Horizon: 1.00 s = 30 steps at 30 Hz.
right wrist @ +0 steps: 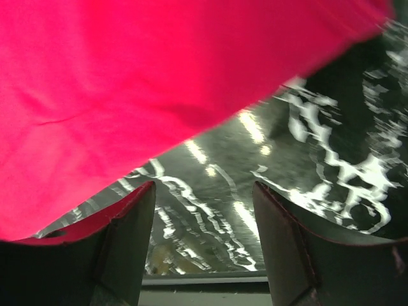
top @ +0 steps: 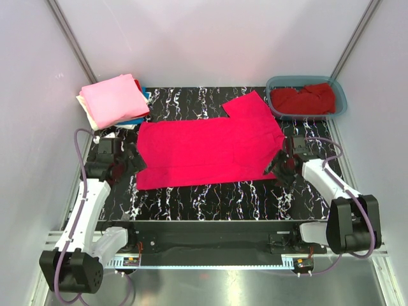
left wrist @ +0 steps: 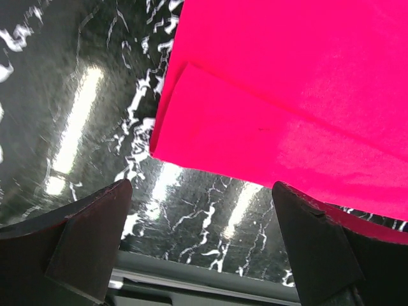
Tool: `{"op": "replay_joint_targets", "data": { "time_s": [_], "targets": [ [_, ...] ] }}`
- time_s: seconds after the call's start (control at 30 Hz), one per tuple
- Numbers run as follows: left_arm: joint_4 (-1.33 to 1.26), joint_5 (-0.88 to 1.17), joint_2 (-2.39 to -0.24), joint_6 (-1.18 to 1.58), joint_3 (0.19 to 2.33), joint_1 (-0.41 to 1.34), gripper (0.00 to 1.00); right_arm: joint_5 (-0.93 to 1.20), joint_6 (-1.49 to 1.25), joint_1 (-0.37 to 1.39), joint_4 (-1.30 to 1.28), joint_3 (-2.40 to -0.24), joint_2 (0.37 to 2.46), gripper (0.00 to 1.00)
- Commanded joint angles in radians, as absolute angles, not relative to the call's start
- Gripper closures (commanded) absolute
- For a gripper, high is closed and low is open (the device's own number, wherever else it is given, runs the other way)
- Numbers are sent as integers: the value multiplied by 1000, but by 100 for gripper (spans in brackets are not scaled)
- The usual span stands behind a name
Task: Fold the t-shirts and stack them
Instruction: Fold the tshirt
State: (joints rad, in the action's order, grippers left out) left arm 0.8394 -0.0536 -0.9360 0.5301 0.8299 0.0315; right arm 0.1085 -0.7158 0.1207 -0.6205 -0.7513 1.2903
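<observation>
A bright pinkish-red t-shirt [top: 210,148] lies with its near side folded over on the black marbled table, one sleeve pointing to the back. My left gripper [top: 132,160] is open and empty at its left edge; the left wrist view shows the shirt's folded corner [left wrist: 268,108] just beyond the fingers [left wrist: 95,236]. My right gripper [top: 278,167] is open and empty at the shirt's right edge [right wrist: 127,83], above bare table. A stack of folded shirts, light pink on top [top: 115,99], sits at the back left. A darker red shirt [top: 303,99] lies in the teal tub.
The teal plastic tub [top: 340,95] stands at the back right corner. White enclosure walls surround the table [top: 210,194]. A metal rail runs along the near edge between the arm bases.
</observation>
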Motion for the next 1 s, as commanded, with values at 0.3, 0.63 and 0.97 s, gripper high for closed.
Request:
{"op": "replay_joint_targets", "data": {
  "time_s": [0.3, 0.63, 0.97],
  "targets": [
    [651, 37, -877, 727, 624, 35, 1, -5, -750, -64, -558, -693, 1282, 35],
    [558, -41, -868, 755, 540, 35, 1, 20, -721, -113, -424, -698, 1422, 44],
    [569, -126, -821, 790, 503, 35, 1, 44, -704, -138, -402, -721, 1468, 70]
  ]
}}
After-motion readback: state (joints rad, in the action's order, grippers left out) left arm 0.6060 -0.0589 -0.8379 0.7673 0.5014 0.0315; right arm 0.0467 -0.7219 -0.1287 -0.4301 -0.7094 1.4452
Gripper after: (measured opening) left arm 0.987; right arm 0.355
